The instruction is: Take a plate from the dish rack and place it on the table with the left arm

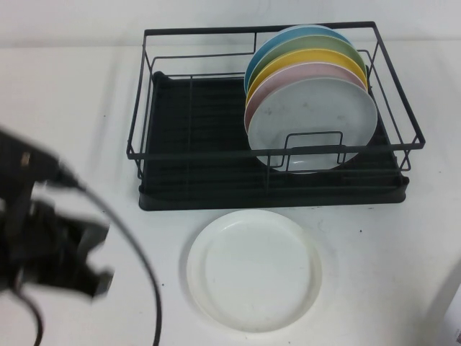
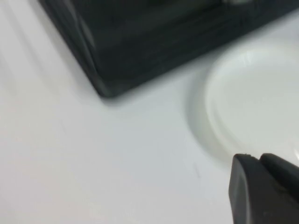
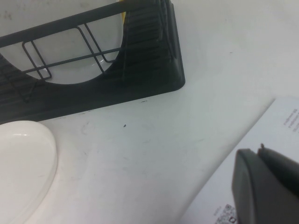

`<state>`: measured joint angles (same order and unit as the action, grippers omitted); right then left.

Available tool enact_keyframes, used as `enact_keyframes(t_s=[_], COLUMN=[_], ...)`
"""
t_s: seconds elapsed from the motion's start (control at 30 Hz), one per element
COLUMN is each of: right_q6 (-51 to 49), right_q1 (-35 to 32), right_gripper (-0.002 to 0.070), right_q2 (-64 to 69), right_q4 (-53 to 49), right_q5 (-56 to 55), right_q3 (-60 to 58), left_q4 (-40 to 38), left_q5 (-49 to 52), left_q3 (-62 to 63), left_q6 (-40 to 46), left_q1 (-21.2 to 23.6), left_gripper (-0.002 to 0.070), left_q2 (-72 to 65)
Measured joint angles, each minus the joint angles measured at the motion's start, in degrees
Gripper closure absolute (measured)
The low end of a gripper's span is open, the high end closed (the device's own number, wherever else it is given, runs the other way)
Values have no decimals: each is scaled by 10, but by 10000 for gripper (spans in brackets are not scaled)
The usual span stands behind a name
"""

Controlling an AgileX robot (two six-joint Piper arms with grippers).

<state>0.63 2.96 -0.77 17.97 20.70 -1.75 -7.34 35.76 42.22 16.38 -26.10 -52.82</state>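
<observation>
White plate [image 1: 253, 270] lies flat on my white table [image 1: 72, 94] before dish rack [image 1: 274, 189]. Left gripper [image 1: 90, 263] empty, jaws apart; right gripper [image 3: 268, 189] jaws unclear beside paper [image 3: 275, 135], print unreadable.

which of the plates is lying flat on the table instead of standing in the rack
The white plate, flat on the table before the dish rack. The others stand on edge inside. The left gripper is beside it; the right gripper off right.

Robot test bench staged as a kitchen, bare plain white surface [image 1: 65, 94] under a black wire-frame dish rack [image 1: 274, 155], printed white paper sheet [image 3: 261, 154] near the rack's right end, black arm cable [image 1: 144, 274] left of the rack
</observation>
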Motion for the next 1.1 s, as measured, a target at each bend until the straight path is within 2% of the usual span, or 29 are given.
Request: enact_keyframes(t_s=[0.27,0.5,0.7,0.8,0.93,1.1], right_q6=[0,0,0,0,0,0], right_q1=[0,0,0,0,0,0], right_gripper=[694,694,694,694,694,694], right_q2=[0,0,0,0,0,0], right_q4=[0,0,9,13,13,14], right_q5=[0,0,0,0,0,0], right_q3=[0,0,0,0,0,0], left_q4=[8,57,83,115,151,128], left_q5=[186,200,118,40,-73,-190], left_q3=[-42,-54,-112,-164,-254,-366], left_q6=[-15,-17,-26,-89,-168,-186], left_q1=[0,0,0,8,41,98], left_gripper=[675,675,675,676,676,676], left_q2=[44,76,180,254,368,484])
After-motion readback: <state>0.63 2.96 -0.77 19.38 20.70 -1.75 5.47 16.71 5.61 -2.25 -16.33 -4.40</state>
